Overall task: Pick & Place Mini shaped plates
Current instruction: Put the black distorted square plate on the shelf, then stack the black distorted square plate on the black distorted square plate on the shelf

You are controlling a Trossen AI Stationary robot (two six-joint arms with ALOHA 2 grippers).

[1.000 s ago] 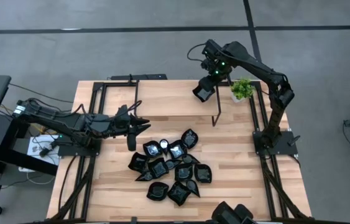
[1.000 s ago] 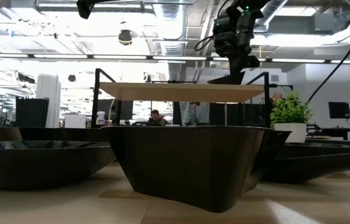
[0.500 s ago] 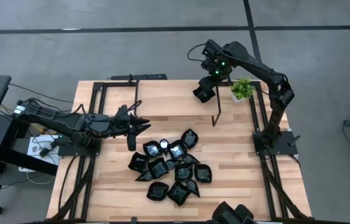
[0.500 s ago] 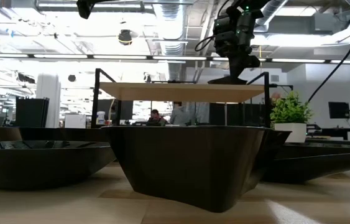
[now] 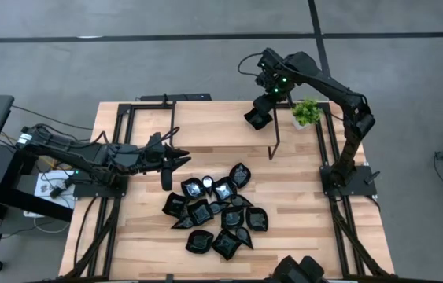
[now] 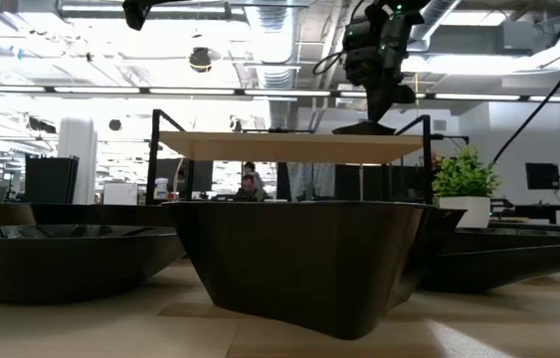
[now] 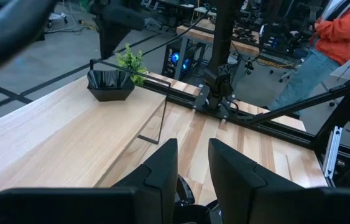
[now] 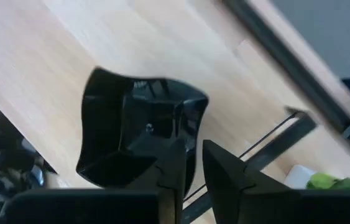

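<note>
A raised wooden shelf (image 5: 205,122) stands at the far end of the table (image 5: 300,236) and serves as the landmark. On its right end, beside a small green potted plant (image 5: 307,112), sits 1 glossy black square dish (image 5: 257,116) with curved, upturned corners; nothing lies in it. The right gripper (image 8: 190,165) hangs just above this dish, fingers slightly parted and not clamped on it. In front of the shelf, a cluster of black mini shaped plates (image 5: 217,216) lies heaped on the table. The left gripper (image 5: 180,159) hovers beside the heap, fingers narrowly apart and holding nothing. No writing is legible.
</note>
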